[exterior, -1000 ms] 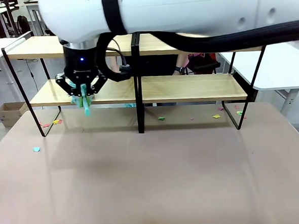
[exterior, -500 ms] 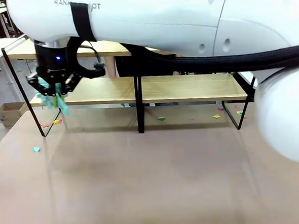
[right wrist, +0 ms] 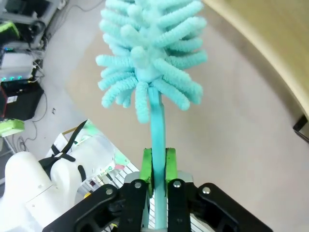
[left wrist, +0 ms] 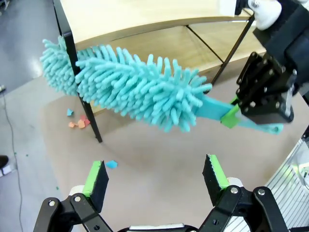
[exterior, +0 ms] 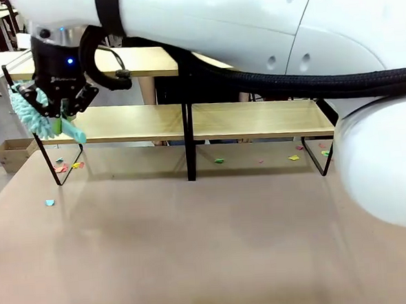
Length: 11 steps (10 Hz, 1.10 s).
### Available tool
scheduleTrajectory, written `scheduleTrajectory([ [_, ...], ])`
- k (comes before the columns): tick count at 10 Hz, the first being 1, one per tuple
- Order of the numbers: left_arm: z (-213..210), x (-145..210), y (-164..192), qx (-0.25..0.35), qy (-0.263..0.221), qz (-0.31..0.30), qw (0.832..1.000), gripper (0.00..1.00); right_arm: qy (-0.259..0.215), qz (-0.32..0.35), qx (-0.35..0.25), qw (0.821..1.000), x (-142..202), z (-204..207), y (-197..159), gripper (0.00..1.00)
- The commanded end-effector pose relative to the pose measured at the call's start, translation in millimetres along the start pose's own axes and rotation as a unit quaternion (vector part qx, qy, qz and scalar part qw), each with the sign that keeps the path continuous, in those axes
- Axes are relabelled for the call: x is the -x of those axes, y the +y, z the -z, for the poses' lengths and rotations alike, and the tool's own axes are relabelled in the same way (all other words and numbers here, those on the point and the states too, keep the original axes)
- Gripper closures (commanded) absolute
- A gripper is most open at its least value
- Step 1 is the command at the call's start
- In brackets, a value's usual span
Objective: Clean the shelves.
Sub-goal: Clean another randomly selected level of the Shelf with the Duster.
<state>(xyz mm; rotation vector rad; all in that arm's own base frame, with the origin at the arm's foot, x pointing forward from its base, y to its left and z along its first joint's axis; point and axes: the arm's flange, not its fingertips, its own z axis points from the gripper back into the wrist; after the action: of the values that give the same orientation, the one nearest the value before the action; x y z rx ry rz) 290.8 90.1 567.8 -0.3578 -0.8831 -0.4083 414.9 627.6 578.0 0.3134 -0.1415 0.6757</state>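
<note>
So the right arm was stretched all the way across to the left end of the wide two-tier rack of light wooden boards in a thin black metal frame (exterior: pixel 256 121), which sat toward the far side of the beige tabletop (exterior: pixel 208 241). The right gripper (exterior: pixel 58 118) had its green pads squeezed together on the flat handle of a fluffy turquoise microfibre duster (exterior: pixel 28 111), and in the right wrist view you could see that handle pinched between the two pads (right wrist: pixel 147 166) with the fuzzy head (right wrist: pixel 149 53) sticking straight out ahead. From the front, the duster head poked out past the rack's left black upright, roughly level with the gap between the upper and lower boards, though I couldn't really tell if the fibres were actually touching wood there. In the left wrist view the duster (left wrist: pixel 130 87) lay across the corner post of the rack (left wrist: pixel 145 19), with the right gripper (left wrist: pixel 251 108) off to the side holding its handle. The left gripper (left wrist: pixel 157 176) had its fingers spread wide apart with nothing between them. Small coloured paper scraps (exterior: pixel 69 166) were scattered on the table under the lower board, and one blue bit (exterior: pixel 49 202) lay nearer the front left
</note>
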Motion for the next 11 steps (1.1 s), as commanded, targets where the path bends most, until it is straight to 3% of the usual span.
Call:
scheduleTrajectory([
  [1,-0.5,-0.1,0.1,0.002,-0.002,0.000,1.000,0.00,0.006,0.026,-0.012,1.000,17.2,-18.1,-14.6,0.88],
  [2,-0.5,-0.1,0.1,0.002,-0.002,0.000,1.000,0.00,0.016,0.031,-0.012,0.999,29.3,-22.3,-21.6,0.88],
  [4,-0.5,-0.1,0.1,0.002,-0.002,0.000,1.000,0.00,0.111,0.017,-0.050,0.992,65.7,-34.4,-47.7,0.88],
  [7,-0.5,-0.1,0.1,0.002,-0.002,0.000,1.000,0.00,0.245,0.010,-0.120,0.962,161.2,-79.8,-123.5,0.88],
  [8,-0.5,-0.1,0.1,0.002,-0.002,0.000,1.000,0.00,0.258,0.005,-0.142,0.956,195.4,-98.6,-152.1,0.88],
  [11,-0.5,-0.1,0.1,0.002,-0.002,0.000,1.000,0.00,0.214,0.017,-0.193,0.957,293.0,-154.4,-217.6,0.88],
])
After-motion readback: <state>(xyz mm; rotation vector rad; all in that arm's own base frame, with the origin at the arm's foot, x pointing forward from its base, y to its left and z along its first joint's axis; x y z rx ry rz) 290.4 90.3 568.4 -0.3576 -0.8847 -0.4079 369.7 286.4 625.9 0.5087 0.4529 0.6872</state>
